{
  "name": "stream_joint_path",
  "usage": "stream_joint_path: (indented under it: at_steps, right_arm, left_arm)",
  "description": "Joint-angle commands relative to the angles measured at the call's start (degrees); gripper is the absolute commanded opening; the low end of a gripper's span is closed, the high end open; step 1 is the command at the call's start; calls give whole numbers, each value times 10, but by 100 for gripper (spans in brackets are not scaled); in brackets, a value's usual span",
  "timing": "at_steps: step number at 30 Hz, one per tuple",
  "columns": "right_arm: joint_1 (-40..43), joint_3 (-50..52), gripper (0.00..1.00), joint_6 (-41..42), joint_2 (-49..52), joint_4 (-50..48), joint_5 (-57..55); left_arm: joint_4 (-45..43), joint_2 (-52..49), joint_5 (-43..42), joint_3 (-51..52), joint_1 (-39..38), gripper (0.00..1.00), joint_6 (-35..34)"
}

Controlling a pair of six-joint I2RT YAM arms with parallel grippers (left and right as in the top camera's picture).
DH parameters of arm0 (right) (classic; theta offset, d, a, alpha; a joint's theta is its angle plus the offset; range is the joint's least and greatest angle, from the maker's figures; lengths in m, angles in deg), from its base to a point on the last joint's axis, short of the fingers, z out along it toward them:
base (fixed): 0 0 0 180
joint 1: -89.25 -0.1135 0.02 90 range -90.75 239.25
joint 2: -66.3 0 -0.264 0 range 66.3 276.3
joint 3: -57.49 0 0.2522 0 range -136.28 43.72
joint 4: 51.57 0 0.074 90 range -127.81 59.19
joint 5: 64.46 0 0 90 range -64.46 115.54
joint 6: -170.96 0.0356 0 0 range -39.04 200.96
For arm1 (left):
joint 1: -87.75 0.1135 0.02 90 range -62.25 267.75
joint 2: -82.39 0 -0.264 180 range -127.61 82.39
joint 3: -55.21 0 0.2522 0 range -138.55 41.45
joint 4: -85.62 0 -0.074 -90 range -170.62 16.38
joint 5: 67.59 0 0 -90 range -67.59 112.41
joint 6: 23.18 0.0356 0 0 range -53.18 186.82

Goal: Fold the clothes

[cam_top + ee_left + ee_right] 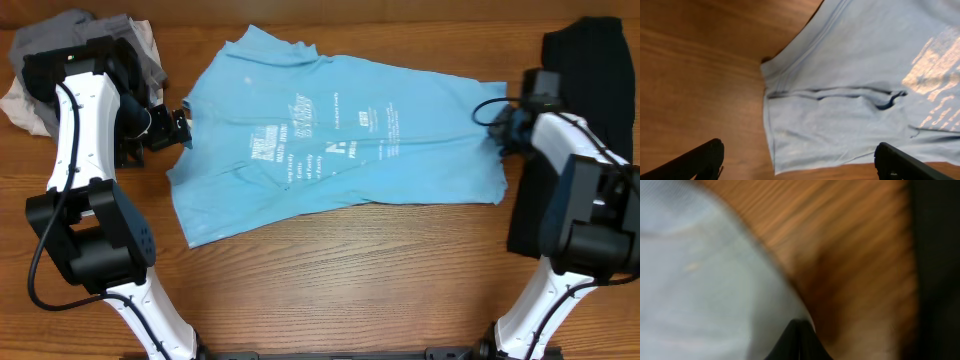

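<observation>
Closed hand [799, 330] at blue T-shirt [705, 280] edge; blurred

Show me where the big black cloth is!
In the overhead view, the black garment lies at the right side of the table, right of the blue T-shirt, with the right hand between them.

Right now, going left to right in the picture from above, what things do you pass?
grey clothes pile → left gripper → light blue T-shirt → right gripper → black garment

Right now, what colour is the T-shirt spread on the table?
The T-shirt is light sky blue with white print; the overhead view shows it best.
</observation>
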Motion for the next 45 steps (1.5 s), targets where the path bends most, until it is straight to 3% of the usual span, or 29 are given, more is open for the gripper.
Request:
stream_joint_path:
  at_steps: [1,2,9,14,16,18,21,22,31,39,45]
  right_arm:
    - [21,-75,13,-1,3,48,-20]
    - [21,-91,23,-2,3,66,-19]
    - [15,-233,52,-1,3,205,0]
    - [13,-297,63,-19,3,297,137]
    - [13,-299,63,-38,3,330,208]
    - [11,-295,51,-49,3,362,253]
    - [3,-293,15,-57,3,406,256]
    - [0,-293,4,-61,3,415,256]
    - [-50,-270,4,-62,3,455,220]
    - [-66,-120,4,-5,3,391,165]
    - [-53,-78,4,2,3,384,163]
  left_arm:
    - [-23,9,-66,0,-20,96,50]
    - [-33,9,-86,0,-27,94,59]
    - [-109,9,-149,0,-92,83,63]
    - [-188,7,-130,0,-154,77,55]
    - [-214,-1,-116,0,-174,64,40]
    - [-232,-13,-96,0,-189,45,32]
    - [-243,-40,-88,0,-203,9,32]
    - [-244,-50,-88,0,-205,4,32]
    - [-247,-140,-87,0,-199,4,32]
    - [-248,-148,-68,0,-181,4,33]
    - [-250,-150,-42,0,-171,4,33]
